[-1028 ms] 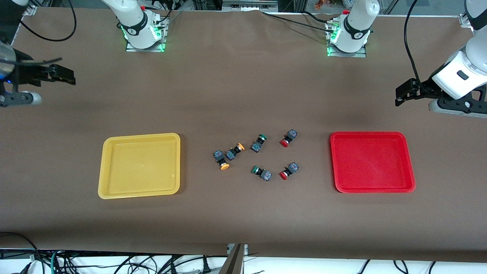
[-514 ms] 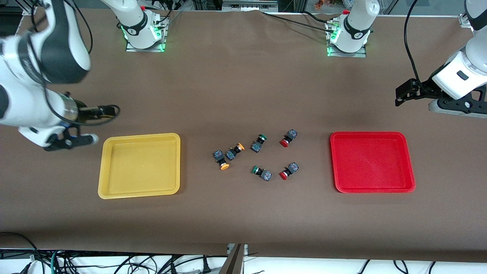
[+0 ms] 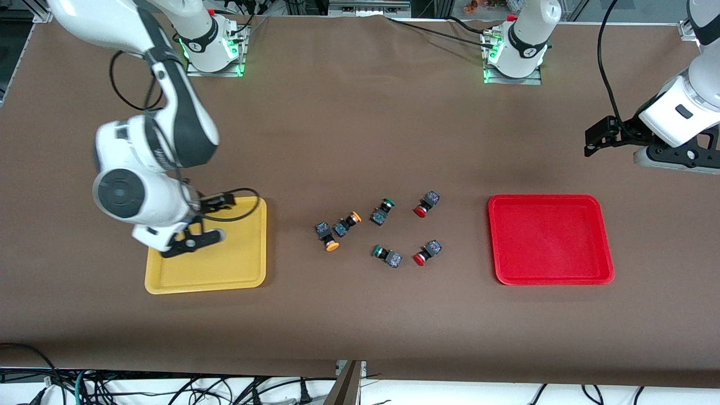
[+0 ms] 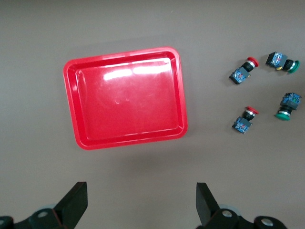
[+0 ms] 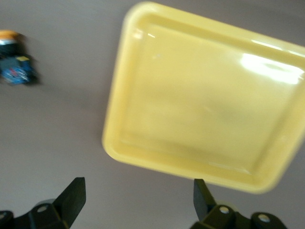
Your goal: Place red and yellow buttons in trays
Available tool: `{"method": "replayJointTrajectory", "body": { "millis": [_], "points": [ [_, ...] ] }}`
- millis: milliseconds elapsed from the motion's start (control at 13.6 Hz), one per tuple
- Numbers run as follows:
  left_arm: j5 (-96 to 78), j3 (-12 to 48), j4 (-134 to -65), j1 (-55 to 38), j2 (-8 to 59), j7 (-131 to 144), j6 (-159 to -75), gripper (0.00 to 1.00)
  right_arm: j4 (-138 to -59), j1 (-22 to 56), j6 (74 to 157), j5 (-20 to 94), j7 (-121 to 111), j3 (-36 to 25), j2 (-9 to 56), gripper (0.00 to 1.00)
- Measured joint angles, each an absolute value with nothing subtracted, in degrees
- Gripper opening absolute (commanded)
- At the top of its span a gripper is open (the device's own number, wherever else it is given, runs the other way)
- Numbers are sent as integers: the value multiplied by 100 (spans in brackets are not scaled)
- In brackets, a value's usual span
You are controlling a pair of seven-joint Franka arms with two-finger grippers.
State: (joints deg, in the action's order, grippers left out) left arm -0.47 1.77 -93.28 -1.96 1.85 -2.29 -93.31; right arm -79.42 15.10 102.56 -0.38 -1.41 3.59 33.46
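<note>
Nothing is binned yet: we are seeing both orange-yellow-capped buttons (image 3: 340,230) and both red-capped buttons (image 3: 426,228) lying between yellow tray (image 3: 247,275) and red tray (image 3: 548,239). We are hovering right gripper (image 3: 188,243) over yellow tray, jaws apart; left gripper (image 3: 596,138) is waiting above red tray's end, jaws apart.

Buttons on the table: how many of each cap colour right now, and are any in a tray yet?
Red-capped buttons: 2
Orange-yellow-capped buttons: 2
Green-capped buttons: 2
Total: 6 buttons, all on the table between the trays; none in the yellow tray or the red tray.
</note>
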Motion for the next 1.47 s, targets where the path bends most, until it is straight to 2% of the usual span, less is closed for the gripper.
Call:
{"method": "replayJointTrajectory", "body": {
  "millis": [220, 734, 1468],
  "points": [
    [-47, 171, -9328, -196, 185, -227, -9299, 100, -7940, 1745, 10929, 449, -119, 362, 3714, 100],
    [-47, 169, -9328, -197, 185, -221, -9280, 100, -7939, 2646, 12581, 486, 179, 371, 4499, 100],
    [-47, 169, -9328, -197, 185, -221, -9265, 100, -7951, 2869, 13254, 486, 363, 370, 4995, 99]
  ]
}}
